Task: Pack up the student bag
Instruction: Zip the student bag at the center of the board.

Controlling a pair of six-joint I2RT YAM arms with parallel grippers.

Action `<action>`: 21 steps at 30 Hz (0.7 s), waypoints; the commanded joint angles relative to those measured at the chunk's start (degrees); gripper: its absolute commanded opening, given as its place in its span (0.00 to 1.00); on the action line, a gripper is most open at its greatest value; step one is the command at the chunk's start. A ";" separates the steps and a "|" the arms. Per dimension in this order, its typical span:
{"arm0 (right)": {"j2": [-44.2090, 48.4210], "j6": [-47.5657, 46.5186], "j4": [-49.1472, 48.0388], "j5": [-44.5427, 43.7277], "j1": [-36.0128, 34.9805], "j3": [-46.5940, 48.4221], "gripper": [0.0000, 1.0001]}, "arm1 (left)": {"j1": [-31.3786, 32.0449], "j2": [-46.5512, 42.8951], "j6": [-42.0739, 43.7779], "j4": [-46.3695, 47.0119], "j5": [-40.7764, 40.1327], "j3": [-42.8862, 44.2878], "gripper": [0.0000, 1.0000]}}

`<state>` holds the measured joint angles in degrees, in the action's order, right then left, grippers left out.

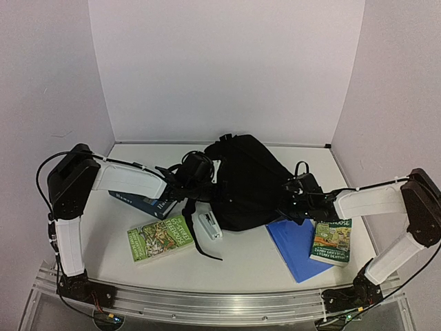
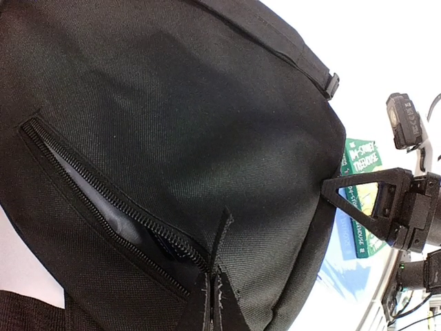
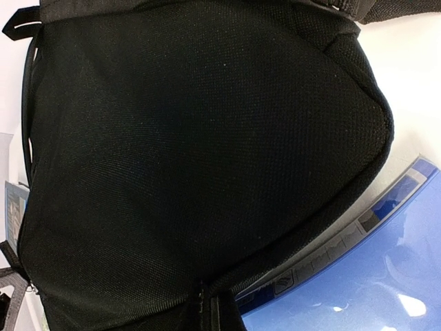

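The student bag (image 1: 244,181) is a large black fabric backpack lying in the middle of the table. It fills the left wrist view (image 2: 207,117) and the right wrist view (image 3: 200,138). My left gripper (image 1: 213,181) is at the bag's left side. In the left wrist view it (image 2: 210,303) is shut on the pull tab of the bag's zip, beside a partly open zip pocket (image 2: 103,200). My right gripper (image 1: 289,196) is at the bag's right edge. In the right wrist view it (image 3: 210,314) is shut on the bag's lower seam.
A dark blue book (image 1: 141,201) lies under my left arm. A green book (image 1: 160,238) and a white stapler (image 1: 209,225) lie in front of the bag. A blue folder (image 1: 296,247) and another green book (image 1: 331,241) lie at the right, under my right arm.
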<state>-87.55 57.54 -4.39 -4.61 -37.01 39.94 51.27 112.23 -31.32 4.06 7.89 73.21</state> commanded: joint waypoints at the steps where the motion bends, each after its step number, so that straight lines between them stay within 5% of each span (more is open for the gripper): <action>1: 1.75 0.11 3.82 -3.57 0.35 -1.49 0.00 | -2.73 -3.78 -1.85 4.20 -1.99 -1.89 0.00; 21: 2.52 -0.15 4.22 -3.25 0.33 -1.78 0.00 | -4.25 -1.69 -6.70 14.02 9.64 -7.00 0.16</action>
<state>-86.85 57.71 -2.57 -5.89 -36.88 39.07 46.50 111.46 -37.55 14.61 14.23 66.59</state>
